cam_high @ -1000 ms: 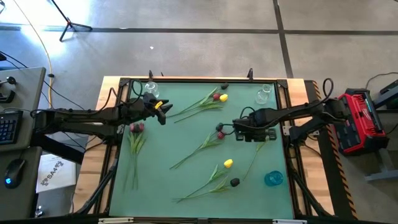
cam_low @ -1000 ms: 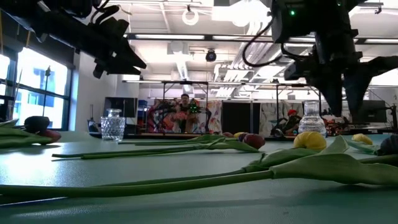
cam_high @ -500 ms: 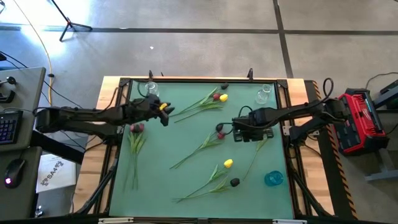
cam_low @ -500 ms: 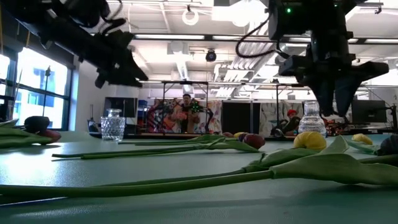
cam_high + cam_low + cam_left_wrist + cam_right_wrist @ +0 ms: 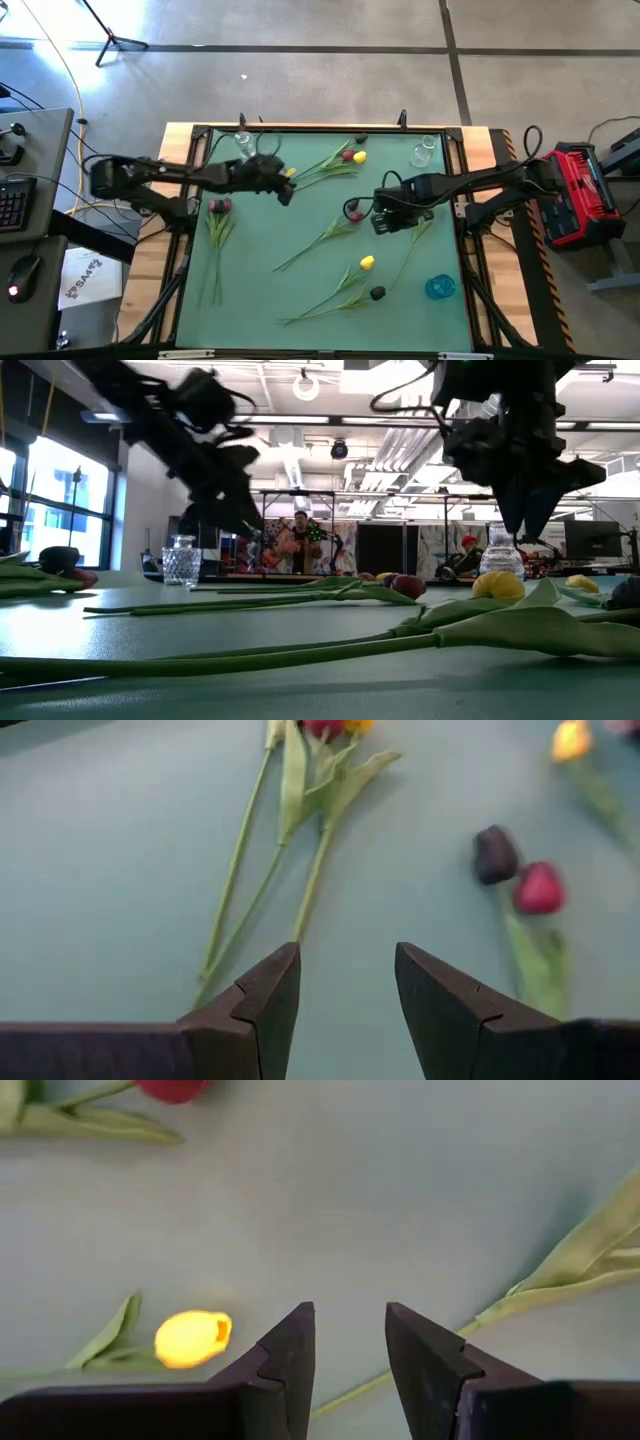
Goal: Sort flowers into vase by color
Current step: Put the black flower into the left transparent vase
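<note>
On green matting, thin-stemmed red, yellow and black flowers (image 5: 340, 222) lie beneath both parted, empty end effectors

Little readable text anywhere. A white sheet (image 5: 82, 280) on the floor left of the table has large dark print, reading about "SA4". The red case (image 5: 577, 195) at right shows no legible label. Low view: background wall art and screens, nothing legible.
</note>
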Motion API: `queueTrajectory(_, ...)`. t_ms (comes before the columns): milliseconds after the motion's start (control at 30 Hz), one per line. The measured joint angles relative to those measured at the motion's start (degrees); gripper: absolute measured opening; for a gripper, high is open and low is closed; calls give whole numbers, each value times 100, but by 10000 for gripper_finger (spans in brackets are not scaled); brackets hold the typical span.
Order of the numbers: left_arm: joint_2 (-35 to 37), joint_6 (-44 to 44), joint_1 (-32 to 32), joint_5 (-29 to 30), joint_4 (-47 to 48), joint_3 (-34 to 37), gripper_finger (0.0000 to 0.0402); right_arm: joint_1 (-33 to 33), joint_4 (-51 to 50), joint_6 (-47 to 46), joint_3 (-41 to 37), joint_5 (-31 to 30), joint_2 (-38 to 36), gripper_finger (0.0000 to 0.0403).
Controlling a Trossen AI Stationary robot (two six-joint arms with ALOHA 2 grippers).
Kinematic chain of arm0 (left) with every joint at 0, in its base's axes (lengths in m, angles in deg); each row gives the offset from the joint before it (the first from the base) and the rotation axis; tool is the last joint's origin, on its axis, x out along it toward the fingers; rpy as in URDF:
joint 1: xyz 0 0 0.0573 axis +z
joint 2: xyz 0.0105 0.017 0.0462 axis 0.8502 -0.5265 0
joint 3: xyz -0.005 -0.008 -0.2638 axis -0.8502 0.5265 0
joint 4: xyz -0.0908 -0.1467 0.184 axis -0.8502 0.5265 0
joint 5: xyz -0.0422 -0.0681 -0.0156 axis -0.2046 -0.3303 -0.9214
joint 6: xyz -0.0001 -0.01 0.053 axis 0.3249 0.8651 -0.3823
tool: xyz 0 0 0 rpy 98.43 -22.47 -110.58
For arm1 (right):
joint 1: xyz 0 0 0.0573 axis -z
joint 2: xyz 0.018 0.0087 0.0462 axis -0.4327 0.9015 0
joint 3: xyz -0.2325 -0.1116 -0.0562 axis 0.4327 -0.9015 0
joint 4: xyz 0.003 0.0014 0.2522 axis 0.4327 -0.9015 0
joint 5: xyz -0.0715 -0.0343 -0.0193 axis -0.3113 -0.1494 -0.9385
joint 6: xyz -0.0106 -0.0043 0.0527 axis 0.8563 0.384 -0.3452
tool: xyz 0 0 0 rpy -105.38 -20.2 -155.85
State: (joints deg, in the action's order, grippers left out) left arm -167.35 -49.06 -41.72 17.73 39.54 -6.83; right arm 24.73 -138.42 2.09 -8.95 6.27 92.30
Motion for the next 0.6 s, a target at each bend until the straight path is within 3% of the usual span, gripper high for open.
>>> queueTrajectory(200,-1143,-621,682,-347,1184,-1310,155,-1,-3,49,0,-157,-535,113)
queueTrajectory(433,-2287,-1283,1446,-1183,1321,-2460,142,-4,-5,31,0,-417,-839,113)
queueTrajectory(600,-2984,-1664,1516,-1250,1598,-3188,123,-156,-39,1,0,-411,-855,113)
